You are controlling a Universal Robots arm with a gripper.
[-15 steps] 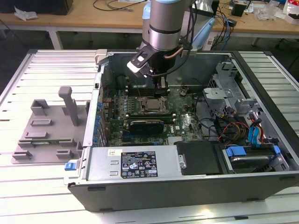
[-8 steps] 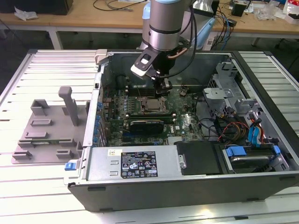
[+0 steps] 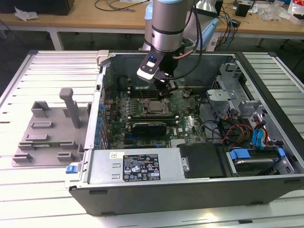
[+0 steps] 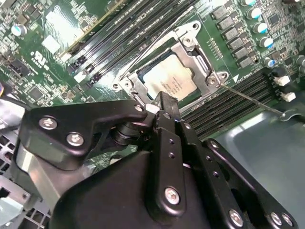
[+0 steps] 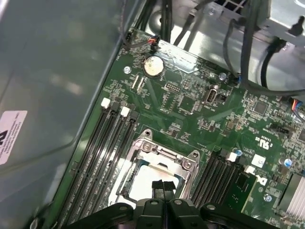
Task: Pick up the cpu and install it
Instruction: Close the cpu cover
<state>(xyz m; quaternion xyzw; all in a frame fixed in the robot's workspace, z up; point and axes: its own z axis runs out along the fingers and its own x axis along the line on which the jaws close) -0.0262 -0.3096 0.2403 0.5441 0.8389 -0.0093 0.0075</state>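
The cpu (image 3: pixel 153 106) lies flat inside the metal socket frame (image 4: pixel 190 50) on the green motherboard (image 3: pixel 187 121), silver top facing up. It shows in both wrist views (image 4: pixel 167 81) (image 5: pixel 145 185). My gripper (image 3: pixel 167 87) hangs just above the socket inside the open computer case. Its two black fingertips (image 5: pixel 163 187) are pressed together with nothing between them, over one edge of the cpu (image 4: pixel 164 102). A thin wire lever (image 4: pixel 250 99) stands out from the socket's side.
Black memory slots (image 5: pixel 102 152) flank the socket on both sides. The case wall (image 3: pixel 100 95) rises at the exterior view's left, with a grey fixture plate (image 3: pixel 47 128) beyond it. A drive cage (image 3: pixel 232 90), cables (image 3: pixel 237 130) and a power supply (image 3: pixel 137 166) crowd the case.
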